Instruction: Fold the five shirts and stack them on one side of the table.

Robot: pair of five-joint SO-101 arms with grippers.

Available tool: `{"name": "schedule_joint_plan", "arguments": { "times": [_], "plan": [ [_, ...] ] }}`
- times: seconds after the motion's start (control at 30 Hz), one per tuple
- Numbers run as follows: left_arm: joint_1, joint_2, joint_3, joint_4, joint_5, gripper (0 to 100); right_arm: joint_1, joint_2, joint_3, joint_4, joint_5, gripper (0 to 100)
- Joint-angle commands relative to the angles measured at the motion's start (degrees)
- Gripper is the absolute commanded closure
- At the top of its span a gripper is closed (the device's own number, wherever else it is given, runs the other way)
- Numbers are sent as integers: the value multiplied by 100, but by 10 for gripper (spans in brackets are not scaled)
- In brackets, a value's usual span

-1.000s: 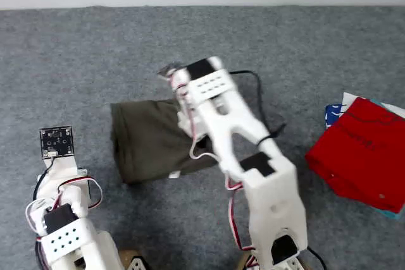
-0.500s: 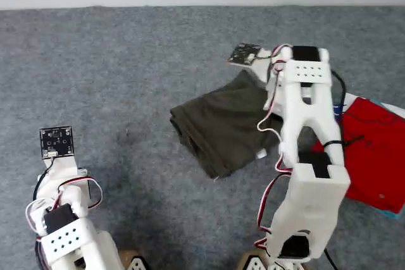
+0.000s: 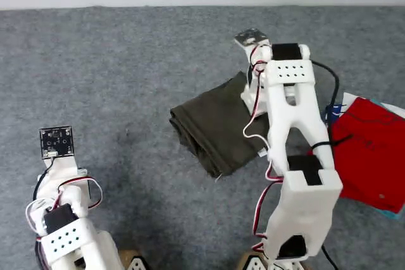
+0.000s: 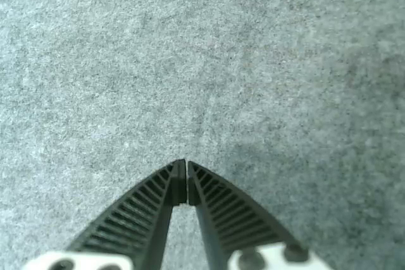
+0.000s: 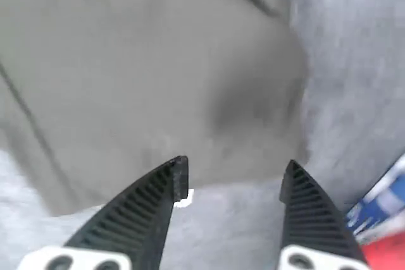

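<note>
Folded olive shirt [image 3: 215, 128], near bench centre: soft, light, layers judged easily shifted; hold best taken across doubled edge. Right tool [image 5: 235, 170] spread over shirt edge; left tool [image 4: 187, 184] pressed together.

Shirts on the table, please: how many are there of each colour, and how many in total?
Olive shirt: 1
Red shirt: 1
Cloth edges under the red one (blue, white, pale teal): at least 1; the exact number cannot be told
Total: 2 shirts plainly seen, plus the hidden layers below the red one
</note>
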Motion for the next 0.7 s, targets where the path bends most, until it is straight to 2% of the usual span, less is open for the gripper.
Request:
{"name": "schedule_joint_plan", "arguments": {
  "times": [0.0, 0.27, 0.33, 0.43, 0.47, 0.53, 0.67],
  "plan": [
    [35, -53, -40, -141, 35, 984, -330, -602, -273, 418, -985, 757],
    [35, -53, -40, -132, 35, 984, -1367, -66, -26, 347, -2215, 762],
    [35, -53, -40, -132, 35, 984, -1473, 321, -44, 321, -2435, 814],
    [26, -53, -40, -132, 35, 984, -1587, 848, -62, 330, -2549, 974],
    [26, -53, -40, -132, 35, 984, -1596, 998, -62, 391, -2567, 998],
    [26, -53, -40, -132, 35, 984, -1604, 1235, -62, 549, -2576, 955],
    [26, -53, -40, -132, 35, 984, -1710, 1622, -62, 541, -2585, 990]
  ]
}}
